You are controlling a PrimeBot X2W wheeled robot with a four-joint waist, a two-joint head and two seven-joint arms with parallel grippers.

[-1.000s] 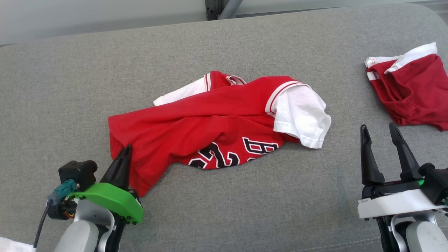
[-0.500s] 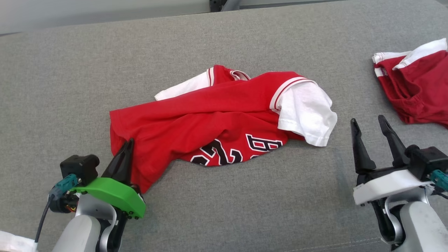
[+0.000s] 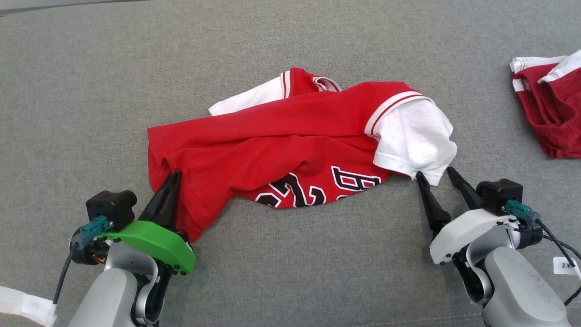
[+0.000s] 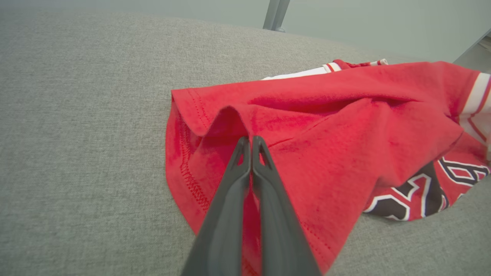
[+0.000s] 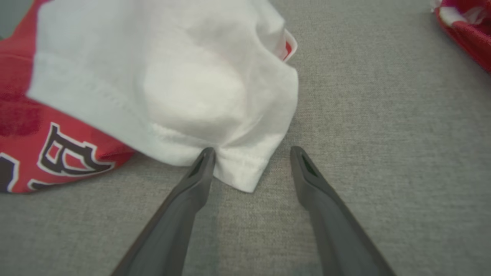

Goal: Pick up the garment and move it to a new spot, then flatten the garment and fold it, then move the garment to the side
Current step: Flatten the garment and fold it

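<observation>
The garment, a red jersey with white sleeves and black lettering edged in white, is seen crumpled in the middle of a grey fabric surface, with its hem to the left and its sleeves to the right and far side. In the left wrist view the garment is shown bunched into long folds, the lettering at its near right edge.

The near left corner of the hem is gripped by the left pincer, whose fingers are pressed together on a raised fold of red cloth; in its own view the left pincer is seen closed tight, with cloth on both sides of the tips.

The white sleeve at the near right end is met by the right pincer, which is spread wide and holds nothing. In the right wrist view the right pincer is set astride the sleeve's near corner: the hem is touched by the left finger, while the other finger is kept just clear of the cloth.

A second garment, darker red with white trim, is seen at the far right, well apart from the jersey
</observation>
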